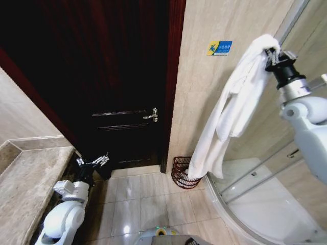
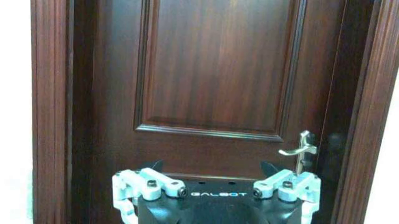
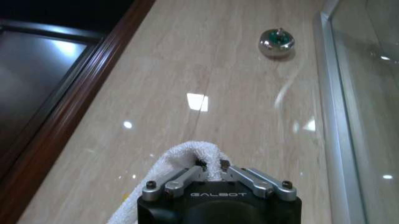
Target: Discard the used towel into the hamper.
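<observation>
While the right tool [image 1: 272, 51] pinches the white towel [image 1: 230, 109] aloft, its hem hides part of the hamper [image 1: 184, 172]. Left tool [image 1: 93, 162] gapes wide, low beside the surface [image 1: 30, 178], facing the door [image 2: 212, 70].

We read "GALBOT" on the left pincer [image 2: 216, 193] and right pincer [image 3: 212, 169]; the blue wall sign's [image 1: 219, 48] text is illegible.

Support surface: tiled floor [image 1: 148, 204], light beige, glossy.
Standing directly on it: the hamper [image 1: 183, 172], dark reddish-brown openwork, upright, at the foot of the beige wall just beside the dark door frame [image 1: 171, 102]. Curved shower base [image 1: 265, 204] meets the floor close beside the hamper. Stone counter [image 1: 25, 189] borders the floor on the robot's left.
</observation>
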Robot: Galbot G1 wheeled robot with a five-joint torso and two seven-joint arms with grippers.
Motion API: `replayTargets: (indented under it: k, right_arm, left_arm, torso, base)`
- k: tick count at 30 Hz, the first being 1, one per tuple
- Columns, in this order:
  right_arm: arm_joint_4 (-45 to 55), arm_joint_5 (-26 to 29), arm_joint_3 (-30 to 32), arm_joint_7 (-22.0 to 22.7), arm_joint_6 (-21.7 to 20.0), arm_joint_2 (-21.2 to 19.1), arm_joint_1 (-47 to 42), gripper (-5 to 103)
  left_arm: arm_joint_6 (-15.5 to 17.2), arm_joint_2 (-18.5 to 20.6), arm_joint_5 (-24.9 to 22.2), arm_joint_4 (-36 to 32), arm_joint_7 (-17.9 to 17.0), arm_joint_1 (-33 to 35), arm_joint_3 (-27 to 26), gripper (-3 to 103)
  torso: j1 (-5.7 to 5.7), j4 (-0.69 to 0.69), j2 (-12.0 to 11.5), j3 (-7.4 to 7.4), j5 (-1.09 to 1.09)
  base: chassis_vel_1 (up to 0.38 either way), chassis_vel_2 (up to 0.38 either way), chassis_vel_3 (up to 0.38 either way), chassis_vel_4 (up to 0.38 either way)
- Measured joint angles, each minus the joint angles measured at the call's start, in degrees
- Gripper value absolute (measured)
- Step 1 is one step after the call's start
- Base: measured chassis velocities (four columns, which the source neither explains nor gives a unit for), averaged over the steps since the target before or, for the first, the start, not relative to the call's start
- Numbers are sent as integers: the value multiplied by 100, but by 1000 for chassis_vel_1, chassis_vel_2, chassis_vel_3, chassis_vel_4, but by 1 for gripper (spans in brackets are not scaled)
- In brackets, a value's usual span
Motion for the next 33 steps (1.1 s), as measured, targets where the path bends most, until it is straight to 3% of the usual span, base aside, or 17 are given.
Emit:
replayTargets:
  k: [5, 13, 33]
  right_arm:
    - [-368, 48, -376, -115, 6, 81, 489, 4]
    - [-564, 49, -457, -200, 26, 86, 603, 4]
    - [-167, 14, 142, -208, 44, 59, -348, 4]
  left_arm:
    - [0, 0, 0, 0, -2, 0, -1, 100]
    - [0, 0, 0, 0, -2, 0, -1, 100]
    - [0, 0, 0, 0, -2, 0, -1, 100]
  torso:
    - [0, 0, 0, 0, 5]
    - [0, -1, 0, 0, 4]
    - [0, -1, 0, 0, 3]
  base:
    - [0, 0, 0, 0]
    - [0, 0, 0, 0]
    - [0, 0, 0, 0]
